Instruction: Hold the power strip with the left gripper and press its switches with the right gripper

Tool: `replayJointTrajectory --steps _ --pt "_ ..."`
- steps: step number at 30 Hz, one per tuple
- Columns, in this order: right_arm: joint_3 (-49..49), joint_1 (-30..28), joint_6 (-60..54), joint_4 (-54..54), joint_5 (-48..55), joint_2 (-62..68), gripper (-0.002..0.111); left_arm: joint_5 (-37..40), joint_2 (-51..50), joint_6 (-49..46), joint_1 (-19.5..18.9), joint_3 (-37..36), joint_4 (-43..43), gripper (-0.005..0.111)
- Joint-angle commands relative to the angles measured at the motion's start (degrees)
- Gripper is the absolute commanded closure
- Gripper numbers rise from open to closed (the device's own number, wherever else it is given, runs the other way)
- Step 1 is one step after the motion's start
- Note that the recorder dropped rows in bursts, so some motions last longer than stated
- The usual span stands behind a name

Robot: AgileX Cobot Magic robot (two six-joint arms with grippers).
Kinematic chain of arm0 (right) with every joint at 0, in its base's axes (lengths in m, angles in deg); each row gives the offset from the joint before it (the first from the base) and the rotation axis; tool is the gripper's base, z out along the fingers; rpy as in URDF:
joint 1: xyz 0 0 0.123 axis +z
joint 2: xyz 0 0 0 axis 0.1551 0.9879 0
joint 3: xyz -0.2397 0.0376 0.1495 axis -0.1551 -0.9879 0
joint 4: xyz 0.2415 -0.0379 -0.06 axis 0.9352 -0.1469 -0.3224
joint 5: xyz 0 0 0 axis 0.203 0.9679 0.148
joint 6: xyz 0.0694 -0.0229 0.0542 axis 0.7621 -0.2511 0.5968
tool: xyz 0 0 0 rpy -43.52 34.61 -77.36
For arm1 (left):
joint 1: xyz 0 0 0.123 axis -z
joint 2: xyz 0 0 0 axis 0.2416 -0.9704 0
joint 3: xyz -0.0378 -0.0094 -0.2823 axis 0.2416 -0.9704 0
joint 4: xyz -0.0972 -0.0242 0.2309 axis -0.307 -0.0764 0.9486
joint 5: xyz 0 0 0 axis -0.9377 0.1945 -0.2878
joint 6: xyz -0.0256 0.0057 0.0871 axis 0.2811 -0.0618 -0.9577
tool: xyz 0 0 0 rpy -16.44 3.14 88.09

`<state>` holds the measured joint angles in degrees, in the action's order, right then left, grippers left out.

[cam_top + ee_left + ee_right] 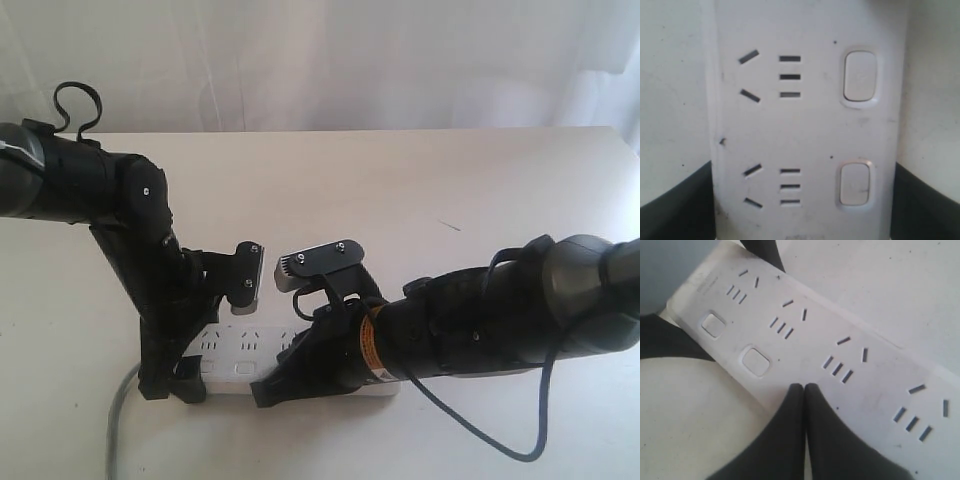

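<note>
Finds the power strip (pixel 240 350) flat on the white table (pixel 420 200), low in the exterior view and mostly hidden there behind both arms, with a grey cord (pixel 113 425) running off its left end. Gets the face detail mostly from the wrist views: 2 switches (pixel 859 76) beside 2 socket groups (pixel 770 75) in the left wrist view, 2 switches (pixel 756 360) and 4 socket groups in the right wrist view. Shows the left gripper (pixel 172 385) clamped across the strip's width, black fingers (pixel 680 205) against both long edges. Shows the right gripper (pixel 804 390) with jaws pressed together, pinching nothing, tips down on the strip's switch side, in line with the row; cannot tell whether a switch sits beneath. Catches the right arm's thin loose cable (pixel 480 430) in the exterior view alone.
</note>
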<state>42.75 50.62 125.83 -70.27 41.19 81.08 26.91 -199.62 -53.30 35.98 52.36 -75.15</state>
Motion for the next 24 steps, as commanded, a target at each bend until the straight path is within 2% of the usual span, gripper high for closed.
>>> replayJointTrajectory --steps 1,7,13,18,21,24 --pt "-2.9 0.5 -0.9 -2.8 6.1 2.5 0.108 2.7 -3.0 1.1 -0.1 -2.1 1.6 0.107" --pt "-2.9 0.5 -1.1 -2.9 2.6 -3.3 0.108 2.9 -3.0 1.3 -0.1 -2.1 1.6 0.107" --pt "-2.9 0.5 -1.1 -2.9 10.1 -12.8 0.108 2.9 -3.0 1.3 -0.1 -2.1 1.7 0.107" --pt "-2.9 0.5 -1.1 -2.9 12.0 -11.6 0.108 2.2 -3.0 2.1 -0.1 -2.1 1.7 0.107" --pt "-2.9 0.5 -1.1 -2.9 8.4 -8.7 0.108 2.0 -3.0 2.3 -0.1 -2.9 1.7 0.107" --pt "-2.9 0.5 -1.5 -2.9 9.3 -6.9 0.108 1.9 -3.0 2.3 -0.1 -3.8 2.3 0.107"
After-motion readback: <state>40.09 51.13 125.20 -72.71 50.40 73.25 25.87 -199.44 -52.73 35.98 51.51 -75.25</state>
